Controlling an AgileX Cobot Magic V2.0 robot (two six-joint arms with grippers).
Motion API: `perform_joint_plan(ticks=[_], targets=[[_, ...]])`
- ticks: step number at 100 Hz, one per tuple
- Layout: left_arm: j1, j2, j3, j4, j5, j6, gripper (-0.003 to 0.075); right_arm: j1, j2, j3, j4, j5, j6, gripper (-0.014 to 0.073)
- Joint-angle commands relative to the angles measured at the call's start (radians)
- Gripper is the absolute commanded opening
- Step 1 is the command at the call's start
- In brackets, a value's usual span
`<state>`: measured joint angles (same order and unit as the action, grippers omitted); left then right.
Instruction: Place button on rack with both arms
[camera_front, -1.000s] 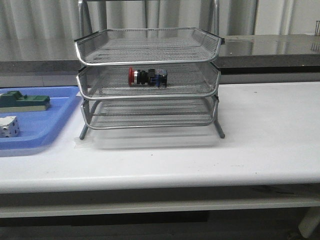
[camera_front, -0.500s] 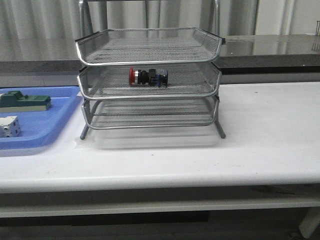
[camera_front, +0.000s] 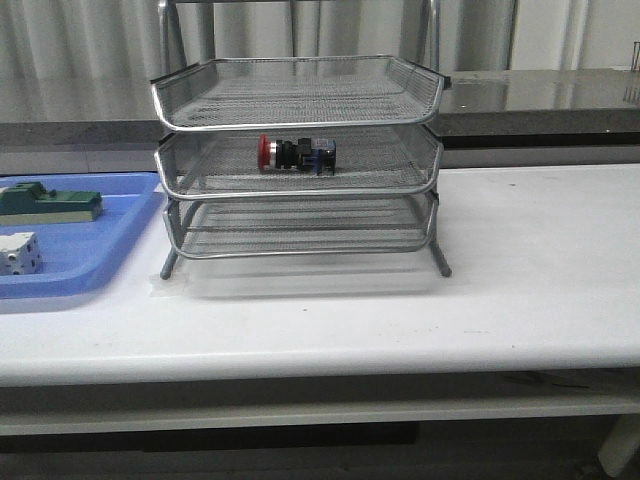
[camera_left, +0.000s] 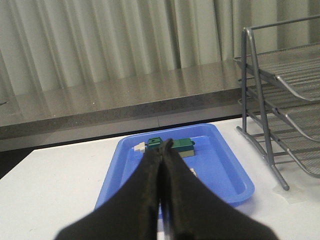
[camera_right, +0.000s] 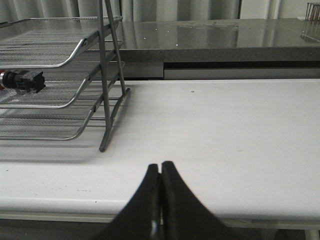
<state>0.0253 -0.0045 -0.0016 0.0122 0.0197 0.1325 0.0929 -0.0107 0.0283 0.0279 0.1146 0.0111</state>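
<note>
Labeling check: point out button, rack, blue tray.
button (camera_front: 297, 154), front view, black-and-silver body.
rack (camera_front: 300, 122), front view, top tier's front rim.
blue tray (camera_left: 220, 159), left wrist view, bare floor.

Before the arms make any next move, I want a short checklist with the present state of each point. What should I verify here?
1. Button lies on the rack's middle tier: ok.
2. Button is free of both grippers: ok, nothing touches it.
3. Left gripper is shut and holds nothing: ok.
4. Right gripper is shut and holds nothing: ok.
5. Both arms are clear of the rack: ok, neither shows in the front view.
6. Green block and white cube lie in the blue tray: ok.
</note>
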Motion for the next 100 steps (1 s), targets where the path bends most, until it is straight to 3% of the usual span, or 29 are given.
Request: perform_joint_plan(ticks=[1,100], targets=[[0.004,-0.031,0.055,0.001,-0.065,-0.014,-0.0021,-0.005,-0.019,-0.020,-0.010,-0.083,-0.001,-0.0060],[0.004,-0.031,0.055,-0.012,-0.065,-0.014,-0.0021,-0.005,-0.019,-0.020,-0.010,-0.080,-0.001,-0.0060]])
